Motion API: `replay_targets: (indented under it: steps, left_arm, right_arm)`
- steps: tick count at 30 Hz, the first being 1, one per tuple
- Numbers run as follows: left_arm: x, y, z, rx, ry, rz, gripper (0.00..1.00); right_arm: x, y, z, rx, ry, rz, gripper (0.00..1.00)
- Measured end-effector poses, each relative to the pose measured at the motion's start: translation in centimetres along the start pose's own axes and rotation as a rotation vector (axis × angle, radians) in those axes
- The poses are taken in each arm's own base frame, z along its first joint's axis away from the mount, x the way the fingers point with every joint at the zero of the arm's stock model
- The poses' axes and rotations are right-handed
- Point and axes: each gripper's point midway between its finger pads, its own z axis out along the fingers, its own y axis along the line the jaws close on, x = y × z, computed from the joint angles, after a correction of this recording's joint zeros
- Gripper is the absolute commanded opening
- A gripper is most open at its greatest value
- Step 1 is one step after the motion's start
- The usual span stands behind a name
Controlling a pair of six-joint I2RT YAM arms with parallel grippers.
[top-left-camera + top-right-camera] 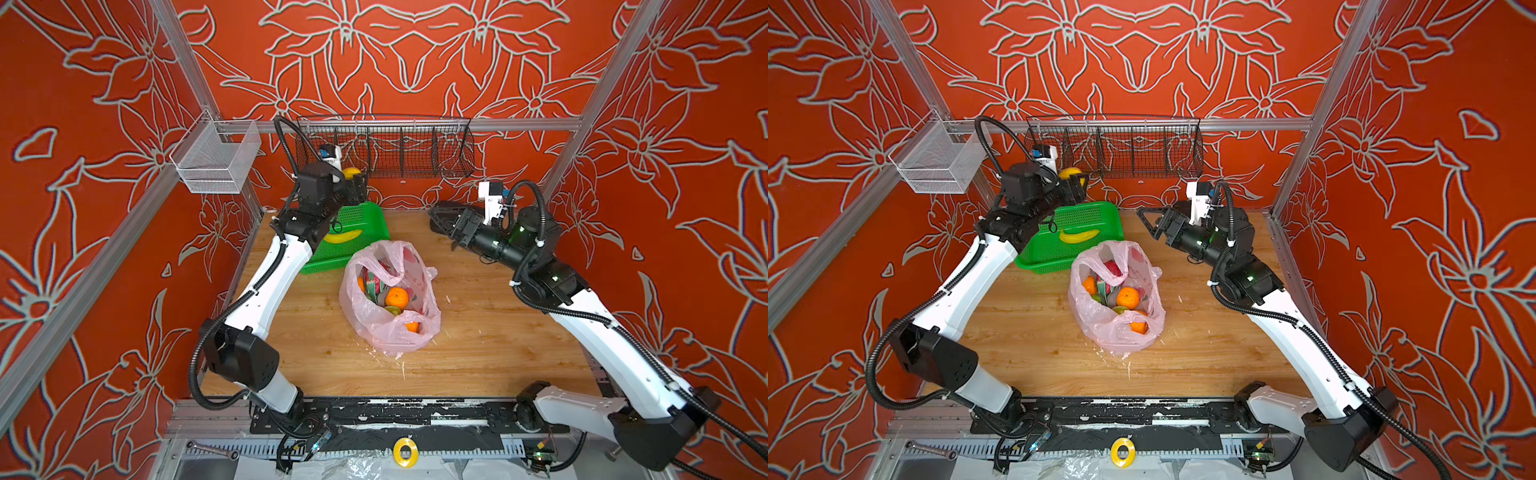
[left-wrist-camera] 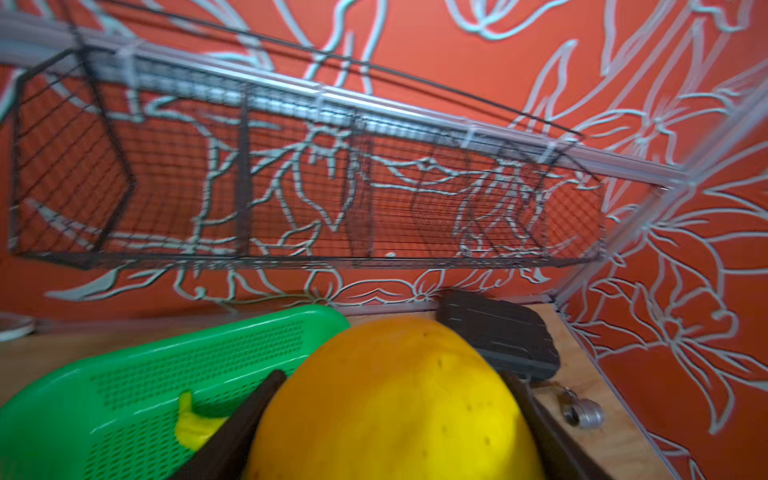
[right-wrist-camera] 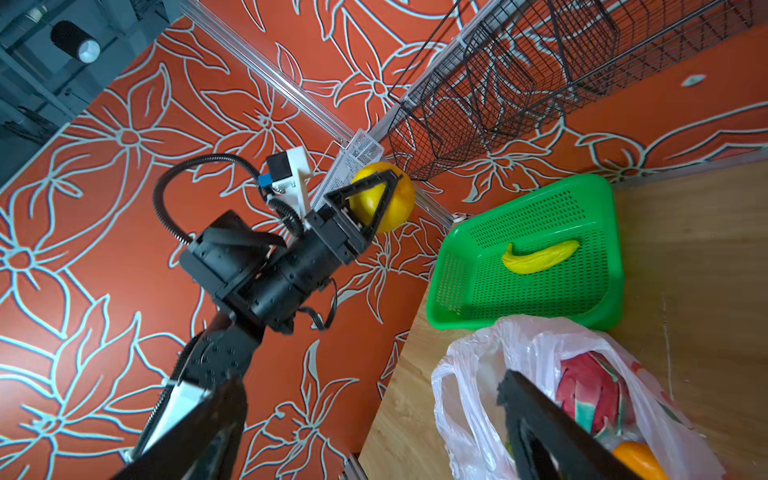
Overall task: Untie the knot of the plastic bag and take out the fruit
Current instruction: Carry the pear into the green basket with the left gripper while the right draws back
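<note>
A: Left jaws?
B: Clamped on a yellow fruit (image 2: 395, 395), held up by the basket's (image 1: 368, 214) far side.
A: Right jaws?
B: Wide apart, empty, over the far right of the table (image 1: 478, 345).
A: The bag (image 1: 374, 332)?
B: Mid-table, mouth open, just near of the basket, with oranges (image 1: 397, 298) and a dragon fruit (image 3: 590, 386) inside.

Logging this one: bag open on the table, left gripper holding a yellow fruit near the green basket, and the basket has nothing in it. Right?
Not quite. The green basket is not empty: a yellow banana lies on its floor, as the right wrist view shows. The plastic bag is open and the left gripper does hold the yellow fruit.
</note>
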Motion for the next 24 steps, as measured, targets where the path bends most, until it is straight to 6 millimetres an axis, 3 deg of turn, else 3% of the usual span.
replay_targets:
  steps: [6,13,16,24]
  left_arm:
    - [4.3,6.6,3.3,-0.156,0.153,-0.095,0.49]
    - [10.4,13.1,5.4,-0.325,0.318,-0.141,0.45]
    - [12.9,15.2,5.9,-0.381,0.371,-0.145,0.44]
    - [19.8,18.3,7.4,-0.46,0.514,-0.148,0.44]
  right_arm:
    - [1.2,-1.3,0.0,0.049,0.047,-0.019,0.96]
    - [2.4,-2.7,-0.3,0.09,0.082,-0.023,0.96]
    - [2.6,-3.0,-0.3,0.099,0.089,-0.022,0.96]
    - [2.7,-3.1,-0.4,0.102,0.093,-0.025,0.96]
